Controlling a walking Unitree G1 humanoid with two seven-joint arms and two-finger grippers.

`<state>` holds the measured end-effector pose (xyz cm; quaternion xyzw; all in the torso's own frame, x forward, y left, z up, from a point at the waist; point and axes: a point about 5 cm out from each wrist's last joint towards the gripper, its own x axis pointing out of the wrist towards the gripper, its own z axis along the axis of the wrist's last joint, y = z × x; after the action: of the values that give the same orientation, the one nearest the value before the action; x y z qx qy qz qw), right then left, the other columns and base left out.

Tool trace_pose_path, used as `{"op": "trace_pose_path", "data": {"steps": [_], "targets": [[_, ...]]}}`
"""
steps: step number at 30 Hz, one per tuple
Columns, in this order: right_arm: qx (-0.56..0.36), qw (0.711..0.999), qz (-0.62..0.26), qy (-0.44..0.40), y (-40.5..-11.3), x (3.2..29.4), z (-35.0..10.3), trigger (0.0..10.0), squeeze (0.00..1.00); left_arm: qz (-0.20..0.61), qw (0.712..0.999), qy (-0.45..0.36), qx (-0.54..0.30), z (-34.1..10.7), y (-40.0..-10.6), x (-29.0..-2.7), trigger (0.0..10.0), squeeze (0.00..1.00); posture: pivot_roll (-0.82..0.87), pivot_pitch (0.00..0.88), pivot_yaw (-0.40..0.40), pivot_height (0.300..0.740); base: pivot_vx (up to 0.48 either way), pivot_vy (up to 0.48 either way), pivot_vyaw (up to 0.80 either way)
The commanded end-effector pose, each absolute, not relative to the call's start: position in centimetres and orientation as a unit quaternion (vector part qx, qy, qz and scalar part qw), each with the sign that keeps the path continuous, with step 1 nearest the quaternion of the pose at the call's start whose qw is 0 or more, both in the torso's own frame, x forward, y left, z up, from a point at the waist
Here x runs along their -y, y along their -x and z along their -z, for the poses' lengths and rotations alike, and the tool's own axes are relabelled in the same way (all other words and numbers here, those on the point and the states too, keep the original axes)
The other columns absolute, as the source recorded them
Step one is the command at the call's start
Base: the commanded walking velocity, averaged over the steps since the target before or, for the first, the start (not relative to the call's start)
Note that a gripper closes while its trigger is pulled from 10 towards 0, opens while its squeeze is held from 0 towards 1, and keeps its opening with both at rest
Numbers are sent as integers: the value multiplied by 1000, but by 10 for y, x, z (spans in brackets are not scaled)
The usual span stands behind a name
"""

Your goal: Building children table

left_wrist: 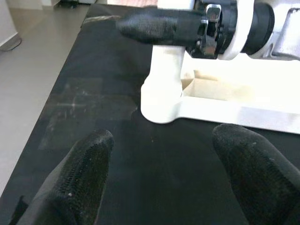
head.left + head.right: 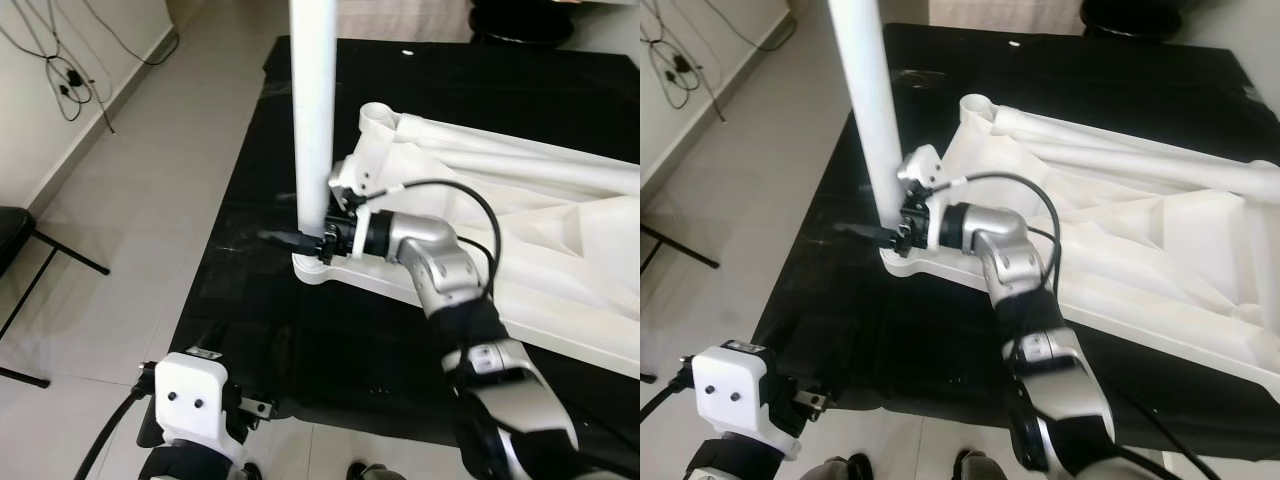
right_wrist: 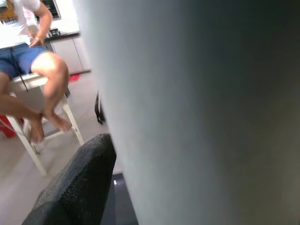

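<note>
1. Right gripper (image 2: 300,240) reaches across the tabletop to the foot of the leg (image 2: 313,110), fingers open on either side of it, just above the socket (image 2: 318,268).
2. Leg: white tube, upright, seated in the round corner socket of the tabletop (image 2: 540,230); top end runs out of frame.
3. Tabletop: white plastic, lying underside up on the black mat (image 2: 260,320), ribs and a second empty socket (image 2: 376,118) facing upward.
4. Left gripper (image 1: 161,183) held low at the near edge of the mat, fingers (image 1: 77,183) spread wide, holding nothing, pointed toward the socket and well short of it.
5. Mat spread over a table on pale tiled floor (image 2: 130,200); cables (image 2: 60,70) trail along the wall at far left, a dark chair leg (image 2: 40,270) at left edge.
6. Right wrist view: leg surface close against one black finger (image 3: 79,187); beyond it, a seated person (image 3: 33,51) on a white stool.
</note>
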<state>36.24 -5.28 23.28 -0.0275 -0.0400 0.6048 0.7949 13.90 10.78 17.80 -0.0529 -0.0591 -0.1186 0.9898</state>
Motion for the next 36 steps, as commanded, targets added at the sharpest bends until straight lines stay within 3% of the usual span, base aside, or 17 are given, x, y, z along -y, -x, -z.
{"op": "trace_pose_path", "data": {"steps": [1,9,10,11,12,13,17,18,24,25,26,27,29,31,33,35,36], "targets": [[39,769,-637,28,-360,37,-233,10000,0,116,990,53,52,-178,-136,-107,10000,0,133,253,-48,740,0,0,0],[39,721,-691,34,-361,30,-239,10000,0,113,991,53,48,-179,-132,-106,10000,0,145,269,-55,740,0,0,0],[39,713,-700,33,-362,30,-239,3412,0,113,991,53,47,-179,-131,-106,10000,0,145,271,-55,740,0,0,0],[39,713,-700,33,-362,30,-239,3412,0,113,991,53,47,-179,-131,-106,10000,0,145,271,-55,740,0,0,0],[39,707,-706,31,-362,30,-240,2157,0,112,991,53,46,-179,-131,-106,10000,0,145,271,-55,740,0,0,0],[40,707,-706,30,-363,31,-240,0,0,112,991,53,46,-179,-130,-106,10000,0,145,271,-55,740,0,0,0],[43,713,-700,26,-365,35,-241,0,0,111,991,53,45,-179,-131,-106,10000,0,139,267,-53,740,0,0,0],[52,731,-679,28,-367,43,-240,0,0,111,991,53,45,-178,-131,-106,10000,0,133,262,-51,740,0,0,0],[68,769,-634,48,-368,63,-235,0,0,111,991,53,44,-177,-133,-107,10000,0,108,245,-39,740,0,0,0],[60,799,-596,47,-367,76,-230,0,0,111,991,53,45,-176,-135,-108,10000,0,97,235,-41,740,0,0,0],[60,799,-596,47,-367,76,-230,0,0,111,991,53,45,-176,-135,-108,10000,0,97,235,-41,740,0,0,0],[42,837,-544,41,-360,86,-223,0,0,110,992,52,45,-175,-136,-109,10000,0,87,224,-43,740,0,0,0],[41,850,-524,41,-358,89,-221,0,0,110,992,51,45,-174,-137,-109,10000,0,87,224,-43,740,0,0,0],[41,952,-289,90,-350,108,-210,0,0,110,992,49,46,-173,-139,-111,10000,0,71,202,-47,740,0,0,0],[21,977,-195,78,-311,103,-195,0,0,109,992,47,48,-172,-140,-112,10000,0,72,196,-43,740,0,0,0],[21,977,-195,78,-311,103,-195,0,0,109,992,47,48,-172,-140,-112,10000,0,72,196,-43,740,0,0,0],[18,974,-219,63,-301,86,-189,0,0,109,992,47,48,-172,-141,-113,10000,0,65,183,-20,740,0,0,0]]}}
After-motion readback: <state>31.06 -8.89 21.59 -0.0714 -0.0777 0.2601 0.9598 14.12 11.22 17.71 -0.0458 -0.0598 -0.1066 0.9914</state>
